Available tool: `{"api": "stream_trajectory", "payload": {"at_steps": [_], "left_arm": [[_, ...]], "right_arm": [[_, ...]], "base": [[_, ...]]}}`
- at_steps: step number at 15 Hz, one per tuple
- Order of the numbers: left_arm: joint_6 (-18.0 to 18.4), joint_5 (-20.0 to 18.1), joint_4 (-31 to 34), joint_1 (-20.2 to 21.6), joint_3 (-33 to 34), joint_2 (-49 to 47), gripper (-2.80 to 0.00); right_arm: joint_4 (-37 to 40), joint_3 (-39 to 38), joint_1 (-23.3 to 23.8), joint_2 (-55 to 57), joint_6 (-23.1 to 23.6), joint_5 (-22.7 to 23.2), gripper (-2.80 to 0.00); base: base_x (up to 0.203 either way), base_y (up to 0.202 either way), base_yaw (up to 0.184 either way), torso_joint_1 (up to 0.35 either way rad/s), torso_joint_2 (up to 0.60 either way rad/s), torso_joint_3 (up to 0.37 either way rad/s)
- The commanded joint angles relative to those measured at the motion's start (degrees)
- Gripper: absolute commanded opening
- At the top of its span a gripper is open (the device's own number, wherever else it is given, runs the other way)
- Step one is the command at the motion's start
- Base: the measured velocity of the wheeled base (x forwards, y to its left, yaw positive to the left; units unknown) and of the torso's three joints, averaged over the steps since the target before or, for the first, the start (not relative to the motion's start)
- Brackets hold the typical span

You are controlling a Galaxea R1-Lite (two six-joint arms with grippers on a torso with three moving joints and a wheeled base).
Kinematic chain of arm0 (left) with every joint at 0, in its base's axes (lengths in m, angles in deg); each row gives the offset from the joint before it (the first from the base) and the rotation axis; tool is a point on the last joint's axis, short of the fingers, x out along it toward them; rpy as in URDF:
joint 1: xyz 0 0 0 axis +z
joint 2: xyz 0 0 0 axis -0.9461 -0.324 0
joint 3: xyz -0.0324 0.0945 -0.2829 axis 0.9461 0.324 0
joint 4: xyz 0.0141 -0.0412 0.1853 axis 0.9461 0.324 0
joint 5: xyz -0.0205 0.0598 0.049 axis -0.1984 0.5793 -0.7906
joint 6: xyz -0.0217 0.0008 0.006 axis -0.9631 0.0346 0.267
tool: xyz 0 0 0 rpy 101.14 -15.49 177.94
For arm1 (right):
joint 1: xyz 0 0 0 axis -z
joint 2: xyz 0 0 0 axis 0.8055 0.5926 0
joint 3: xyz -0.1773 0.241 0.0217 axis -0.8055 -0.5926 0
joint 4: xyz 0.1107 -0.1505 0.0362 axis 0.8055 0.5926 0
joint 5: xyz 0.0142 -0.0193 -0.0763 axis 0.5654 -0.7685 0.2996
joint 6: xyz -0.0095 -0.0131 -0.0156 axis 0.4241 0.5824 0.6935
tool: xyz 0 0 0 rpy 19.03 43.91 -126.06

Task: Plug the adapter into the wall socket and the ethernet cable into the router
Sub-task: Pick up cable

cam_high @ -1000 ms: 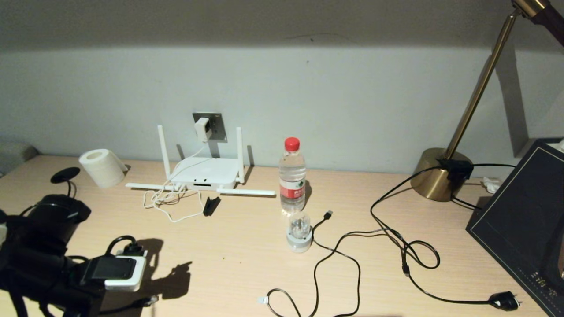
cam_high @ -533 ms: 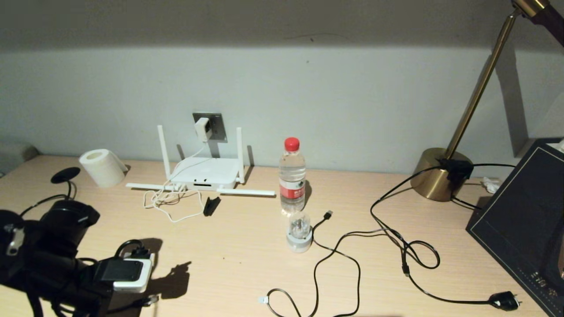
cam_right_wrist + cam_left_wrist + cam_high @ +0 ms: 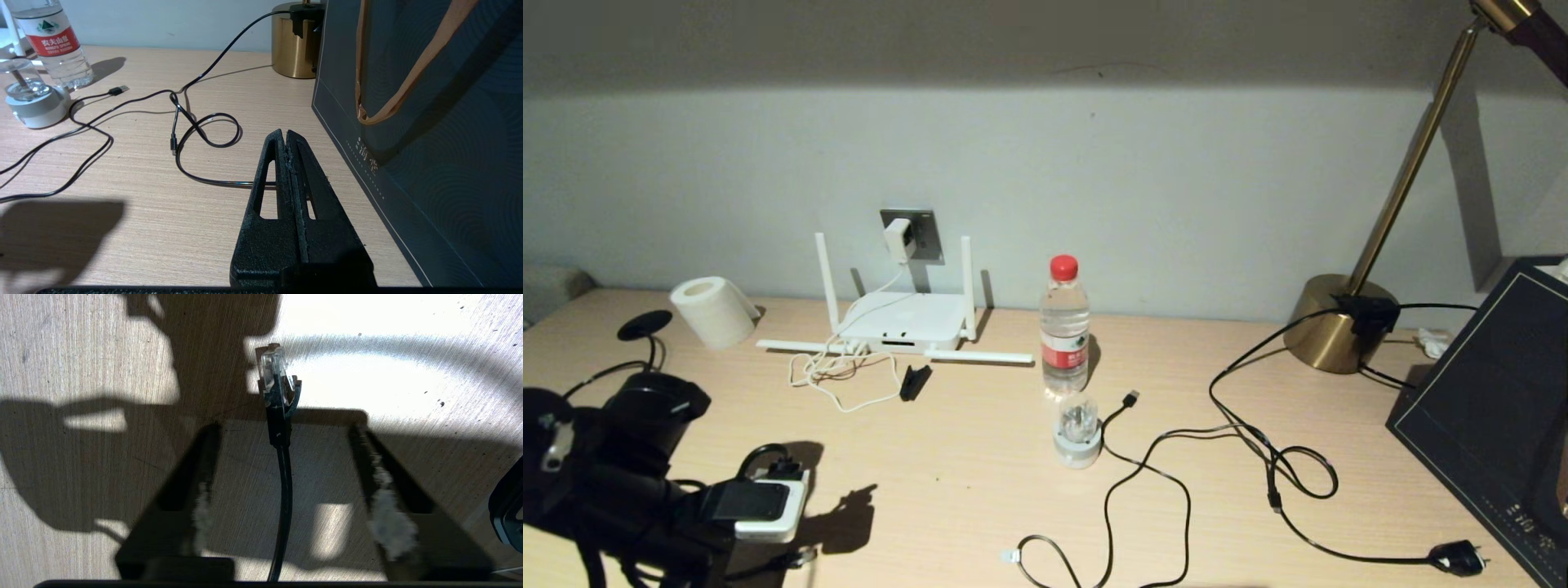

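Observation:
The white adapter (image 3: 897,238) sits plugged into the grey wall socket (image 3: 921,234), and its thin white cord hangs down to the white router (image 3: 903,321) below. The black ethernet cable (image 3: 284,490) lies on the desk at the front left. Its clear connector (image 3: 277,377) points away from my wrist; in the head view its tip (image 3: 803,557) shows just right of my left arm. My left gripper (image 3: 286,428) hovers open over this cable, one finger on each side and neither touching it. My right gripper (image 3: 285,136) is shut and empty at the desk's right.
A toilet roll (image 3: 712,310) lies left of the router, with a black clip (image 3: 915,381) in front of the router. A water bottle (image 3: 1064,327), a domed gadget (image 3: 1078,433), a thin USB cable (image 3: 1131,398) and a looped lamp cord (image 3: 1298,482) fill the middle. A brass lamp base (image 3: 1335,322) and a dark bag (image 3: 1486,408) stand right.
My left arm has shifted a little to the right and forward over the ethernet cable's end. Nothing else has moved.

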Motion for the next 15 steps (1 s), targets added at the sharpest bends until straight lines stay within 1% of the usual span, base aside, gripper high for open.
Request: {"api": "stream_trajectory", "payload": {"at_steps": [1, 9, 11, 13, 15], "left_arm": [[0.5, 0.1, 0.3, 0.1, 0.0, -0.4, -2.8], [0.6, 0.0, 0.3, 0.3, 0.3, -0.3, -2.8], [0.9, -0.9, 0.2, 0.2, -0.4, 1.2, -2.8], [2.4, -3.8, 0.8, -0.2, -4.1, 3.9, -2.8], [2.7, -6.3, 2.7, -1.1, -10.7, 5.8, -2.8]], "right_arm": [[0.0, -1.8, 0.0, 0.1, 0.0, 0.0, -2.8], [0.0, -1.8, -0.1, 0.1, -0.1, 0.0, -2.8], [-0.1, -1.8, 0.0, 0.0, -0.1, 0.0, -2.8], [-0.5, -1.8, 0.0, 0.0, 0.3, 0.0, -2.8], [-0.6, -1.8, 0.0, 0.0, 0.2, 0.0, -2.8]], "base": [[0.0, 0.0, 0.0, 0.0, 0.0, 0.0], [0.0, 0.0, 0.0, 0.0, 0.0, 0.0], [0.0, 0.0, 0.0, 0.0, 0.0, 0.0], [0.0, 0.0, 0.0, 0.0, 0.0, 0.0], [0.0, 0.0, 0.0, 0.0, 0.0, 0.0]]}}
